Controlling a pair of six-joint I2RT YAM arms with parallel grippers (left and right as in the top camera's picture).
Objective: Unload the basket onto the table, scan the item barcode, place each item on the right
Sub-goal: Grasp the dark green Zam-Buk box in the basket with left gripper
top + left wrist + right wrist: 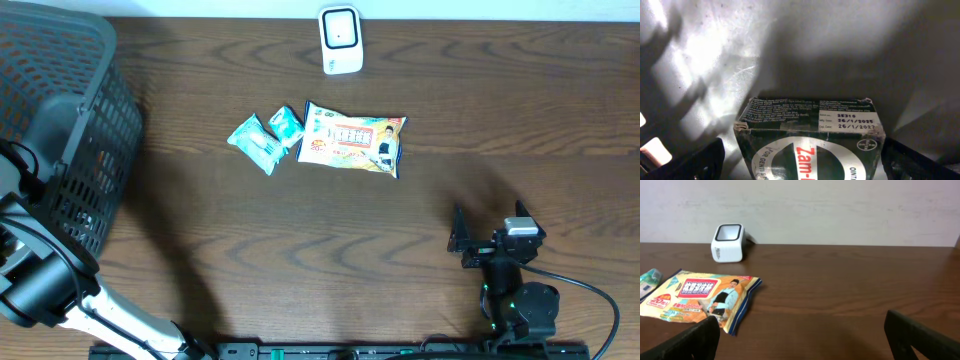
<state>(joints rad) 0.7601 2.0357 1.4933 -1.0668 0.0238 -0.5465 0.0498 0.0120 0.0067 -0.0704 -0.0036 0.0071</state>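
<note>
Ointment box sat low in frame inside wide-open left gripper; right gripper wide, empty. Risk: off-centre closure could skid box in basket.

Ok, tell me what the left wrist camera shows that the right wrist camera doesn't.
Only left wrist: a dark Zam- box with printed dates against a pale, shadowed surface. Only right wrist: the white scanner, the snack packet and the brown table. Both: open fingers in the bottom corners, the left gripper in one, the right gripper in the other.
</note>
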